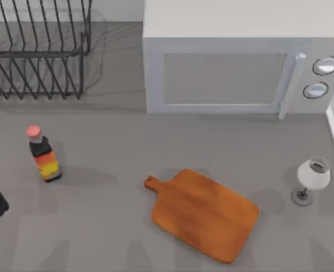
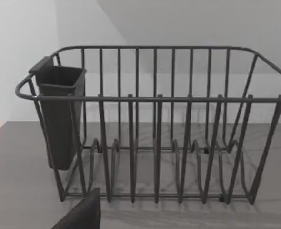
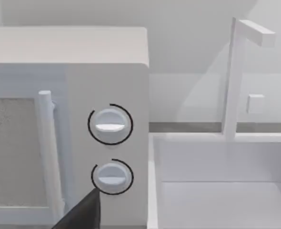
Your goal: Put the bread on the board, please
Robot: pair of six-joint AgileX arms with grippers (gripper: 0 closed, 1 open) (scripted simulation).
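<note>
The flat orange-brown wooden cutting board (image 1: 204,214) is lying bare at the table's near edge; no bread is being carried or resting on it, so the whole task is judged as remaining. Left of the board, a dark bottle (image 1: 43,154) is standing. Beyond it, a white microwave (image 1: 223,73) is closed. Gripper openings cannot be told.
</note>
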